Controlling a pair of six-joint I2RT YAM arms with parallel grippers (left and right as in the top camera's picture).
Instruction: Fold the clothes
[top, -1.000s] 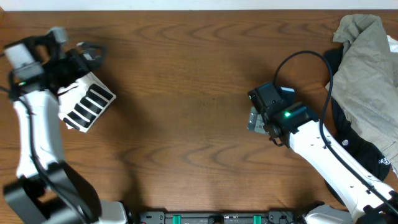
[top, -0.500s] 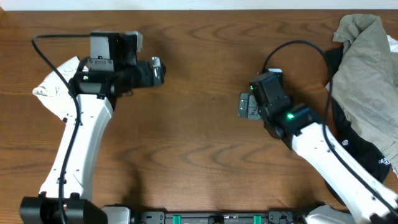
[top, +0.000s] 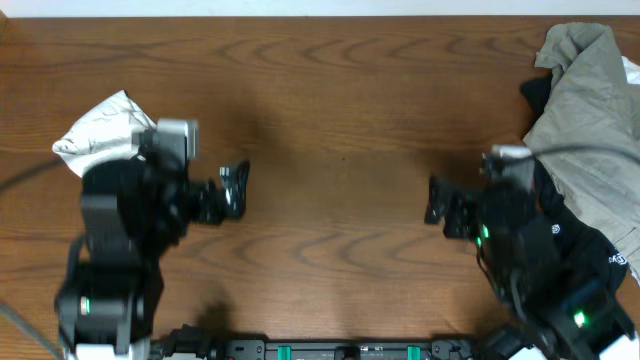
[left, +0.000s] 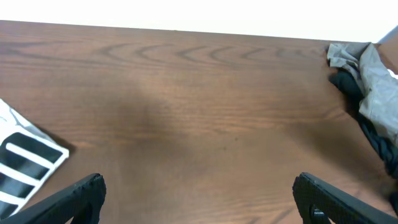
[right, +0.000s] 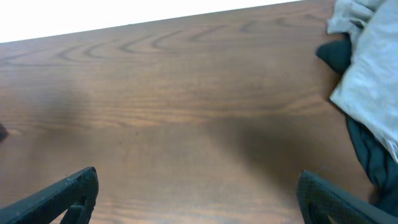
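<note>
The clothes (top: 103, 132), a white T-shirt, lie in a compact bundle at the table's left; in the left wrist view their black stripes (left: 22, 167) show at the lower left corner. My left gripper (top: 232, 190) hovers to the right of the bundle, apart from it, jaws wide open and empty. One of its fingertips (left: 87, 188) shows over bare wood. My right gripper (top: 438, 202) is open and empty over the table's right half, with its fingertips (right: 82, 184) spread over bare wood.
A grey-olive garment (top: 590, 100) lies heaped at the back right corner, over a black garment (top: 565, 235) that runs along the right edge beside my right arm. Both also show in the right wrist view, grey-olive garment (right: 373, 62) above black garment (right: 367, 149). Brown wood table (top: 330, 110).
The left arm has pulled back toward the table's front edge. The left gripper left the T-shirt and swung right, then back; the right gripper mostly rose. Both stayed open.
</note>
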